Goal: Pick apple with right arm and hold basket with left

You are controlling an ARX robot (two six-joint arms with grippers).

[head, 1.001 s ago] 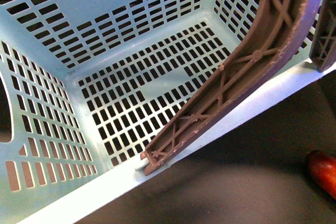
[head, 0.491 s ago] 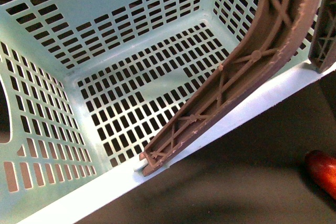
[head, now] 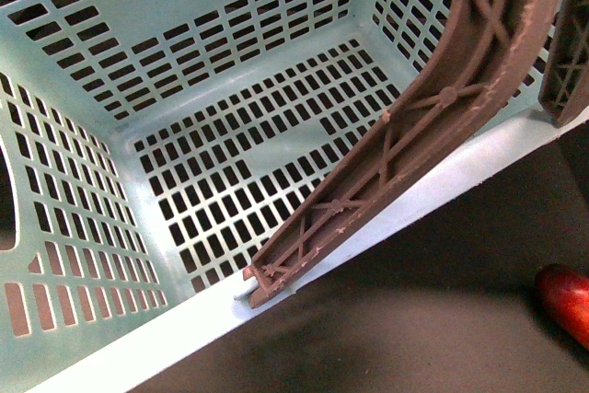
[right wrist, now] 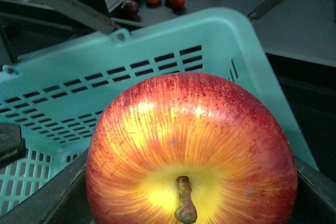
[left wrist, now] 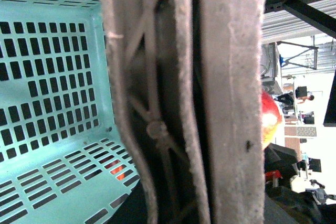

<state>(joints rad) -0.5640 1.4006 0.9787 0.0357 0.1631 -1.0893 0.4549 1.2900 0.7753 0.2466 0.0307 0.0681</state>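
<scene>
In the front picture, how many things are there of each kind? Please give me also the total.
Basket: 1
Handles: 2
Red fruit: 1
Total: 4

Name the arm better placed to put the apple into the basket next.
Right. The apple fills the right wrist view, flanked by the right gripper, with the open basket just beyond. The left wrist camera sits hard against the brown handle, so that arm seems busy with the basket.
</scene>
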